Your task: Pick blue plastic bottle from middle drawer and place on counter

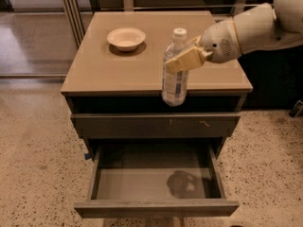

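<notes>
The plastic bottle, clear with a white cap and pale label, hangs upright in the air over the front edge of the counter. Its lower end shows in front of the counter's edge. My gripper reaches in from the right, and its tan fingers are shut on the bottle's upper body. The middle drawer is pulled open below, and its grey floor holds only the arm's shadow.
A beige bowl sits on the counter's back left. A closed drawer front with pale scratches lies between the counter and the open drawer. Speckled floor surrounds the cabinet; a metal frame stands at the back left.
</notes>
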Controlling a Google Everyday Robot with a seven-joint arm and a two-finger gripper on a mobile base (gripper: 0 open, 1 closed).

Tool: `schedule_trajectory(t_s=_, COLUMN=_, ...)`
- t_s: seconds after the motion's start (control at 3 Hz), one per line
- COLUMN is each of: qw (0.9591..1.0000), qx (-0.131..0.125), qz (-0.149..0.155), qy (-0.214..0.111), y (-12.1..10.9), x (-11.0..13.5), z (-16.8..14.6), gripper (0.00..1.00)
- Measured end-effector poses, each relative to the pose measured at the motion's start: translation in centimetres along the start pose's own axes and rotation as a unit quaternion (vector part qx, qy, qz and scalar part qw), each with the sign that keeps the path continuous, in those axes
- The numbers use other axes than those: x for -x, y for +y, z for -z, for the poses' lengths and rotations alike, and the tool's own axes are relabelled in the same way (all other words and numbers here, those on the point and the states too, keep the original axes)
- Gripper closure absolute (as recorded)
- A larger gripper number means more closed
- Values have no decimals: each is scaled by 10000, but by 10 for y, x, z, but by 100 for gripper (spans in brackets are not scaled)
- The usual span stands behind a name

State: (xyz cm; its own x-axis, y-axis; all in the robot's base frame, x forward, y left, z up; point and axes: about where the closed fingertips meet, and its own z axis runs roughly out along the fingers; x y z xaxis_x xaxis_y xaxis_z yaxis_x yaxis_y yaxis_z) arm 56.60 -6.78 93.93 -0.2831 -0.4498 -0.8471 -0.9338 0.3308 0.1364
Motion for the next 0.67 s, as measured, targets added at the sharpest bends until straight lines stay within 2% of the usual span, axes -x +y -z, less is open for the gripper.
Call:
schedule_trajectory(t_s=0.33, qw=9996, qx=-185, qz=126, qy=-196, y=-7, x=28, z=23, gripper=100)
schedule_trajectory(t_s=0.67, qw=9996, qx=-174, qz=139, qy=-190, y=-9, x=30, z=22, gripper=100)
